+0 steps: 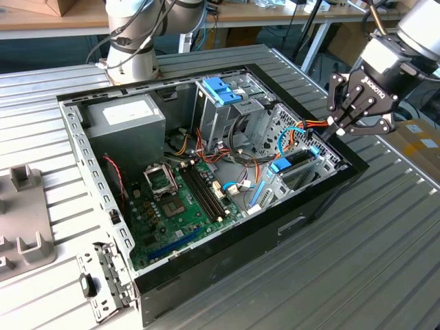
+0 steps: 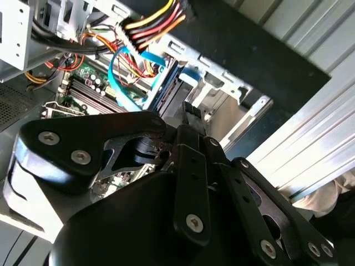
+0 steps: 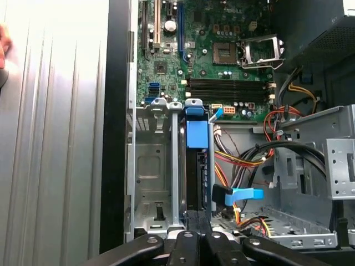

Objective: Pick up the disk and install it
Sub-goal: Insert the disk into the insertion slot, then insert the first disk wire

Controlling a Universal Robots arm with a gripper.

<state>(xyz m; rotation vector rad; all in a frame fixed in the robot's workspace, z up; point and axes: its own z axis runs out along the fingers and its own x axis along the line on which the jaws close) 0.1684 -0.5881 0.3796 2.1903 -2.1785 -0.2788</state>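
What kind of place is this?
Probably a robotics lab or test workshop: an opened desktop computer sits on a ribbed metal table, a robot arm stands beside it, and workbenches with cables stand behind.

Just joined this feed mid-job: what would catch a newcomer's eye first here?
The open computer case lying on the ribbed metal table, its green motherboard exposed, dominates the exterior view. At that view's right, the black claw hangs over the case's drive-bay corner. In the first wrist view, the disk stands on edge in a metal bay slot, its blue carrier the brightest thing there.
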